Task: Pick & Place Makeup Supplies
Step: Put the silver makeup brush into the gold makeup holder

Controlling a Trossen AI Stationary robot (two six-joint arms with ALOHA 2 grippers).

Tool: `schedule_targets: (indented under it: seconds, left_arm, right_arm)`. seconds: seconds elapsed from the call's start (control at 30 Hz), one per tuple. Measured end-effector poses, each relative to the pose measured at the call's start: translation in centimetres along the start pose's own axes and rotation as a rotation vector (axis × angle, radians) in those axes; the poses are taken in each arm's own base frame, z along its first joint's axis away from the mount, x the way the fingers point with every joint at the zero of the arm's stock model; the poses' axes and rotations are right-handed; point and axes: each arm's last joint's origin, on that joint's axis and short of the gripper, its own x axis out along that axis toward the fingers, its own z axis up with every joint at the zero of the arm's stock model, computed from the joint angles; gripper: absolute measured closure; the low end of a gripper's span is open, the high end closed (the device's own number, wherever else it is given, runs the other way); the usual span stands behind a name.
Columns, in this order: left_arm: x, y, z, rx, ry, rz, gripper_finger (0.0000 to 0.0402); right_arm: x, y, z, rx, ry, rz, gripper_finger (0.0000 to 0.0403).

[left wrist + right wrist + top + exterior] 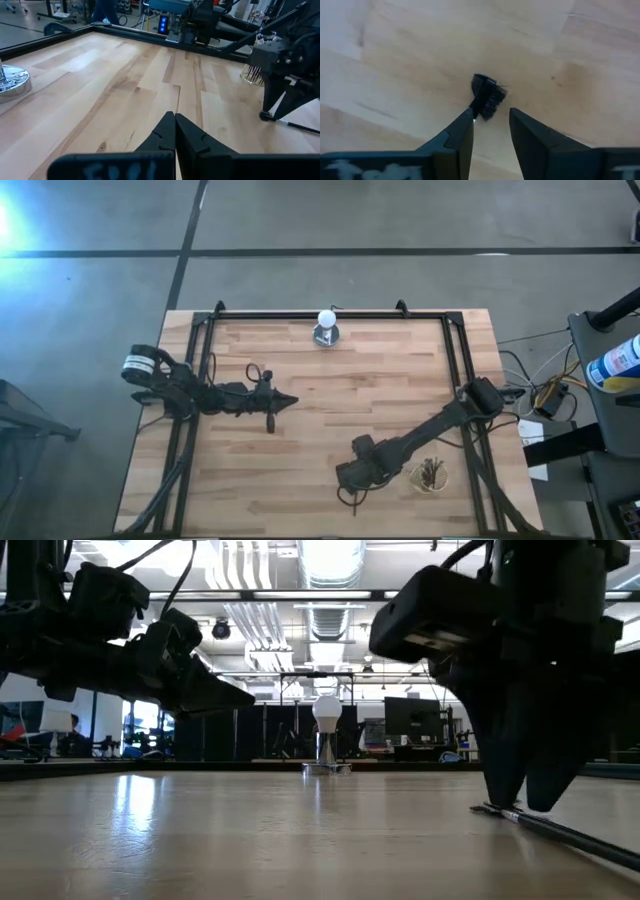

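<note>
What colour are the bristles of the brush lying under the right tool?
Dark, nearly black bristles, on the slim makeup brush lying on the pale wooden table; the right wrist view shows them best.

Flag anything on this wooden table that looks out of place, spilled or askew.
One slim dark makeup brush lies flat on the wooden table under the partly open right gripper, outside the pale round holder where the other brushes stand. The shut left gripper hovers apart. Nothing looks spilled or damaged.

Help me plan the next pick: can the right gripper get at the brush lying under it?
Probably yes. The right gripper is partly open and closing, tips down at the wood, the brush lying just past them; nothing lies between.
</note>
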Motion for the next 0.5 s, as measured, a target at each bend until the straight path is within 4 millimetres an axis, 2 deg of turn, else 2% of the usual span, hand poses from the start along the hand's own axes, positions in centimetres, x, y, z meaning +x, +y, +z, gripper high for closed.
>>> schedule_targets:
  seconds: [0.17, 0.5]
  left_arm:
    - [0.0, 0.0, 0.0, 0.000, 0.002, 0.000, 0.0401]
    - [0.0, 0.0, -0.1, 0.001, 0.008, 0.002, 0.0401]
  right_arm:
    - [0.4, 0.2, 0.8, -0.034, -0.037, -0.002, 0.0309]
    - [0.4, 0.5, 1.9, -0.160, -0.087, 0.015, 0.0390]
